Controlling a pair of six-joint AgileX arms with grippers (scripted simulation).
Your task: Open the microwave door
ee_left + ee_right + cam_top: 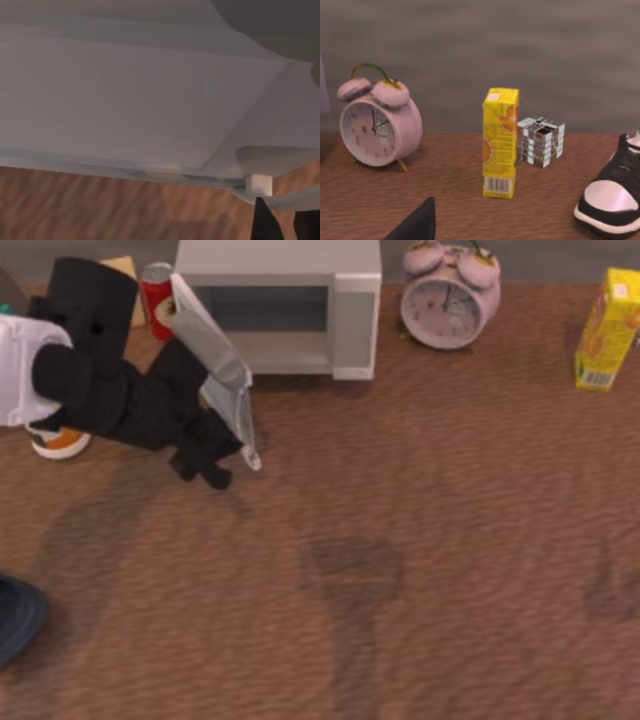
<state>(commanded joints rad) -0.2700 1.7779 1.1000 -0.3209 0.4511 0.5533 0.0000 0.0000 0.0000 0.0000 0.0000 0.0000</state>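
My left gripper [225, 455] sits at the free edge of the door [215, 365], its dark fingers against the door's outer end; I cannot tell how far the jaws are parted or whether they truly clamp the edge. In the left wrist view the door [125, 110] fills most of the picture as a pale grey slab, with one dark fingertip [265, 222] just below a small white block at the door's corner.

My left arm reaches in from the left of the microwave [290, 300], lying low across the table [400, 570] and angled toward the door's tip.

The microwave stands at the back of the table, its dark cavity facing forward. The door is swung well open, hinged at the microwave's left front corner; its long axis runs from that corner out toward the front of the table, slanting slightly right.

A red can [157, 298] stands just left of the microwave, a pink clock [447, 295] just right of it.

My right gripper [415, 225] shows only as a dark tip, well right of the microwave; I cannot tell its jaws.
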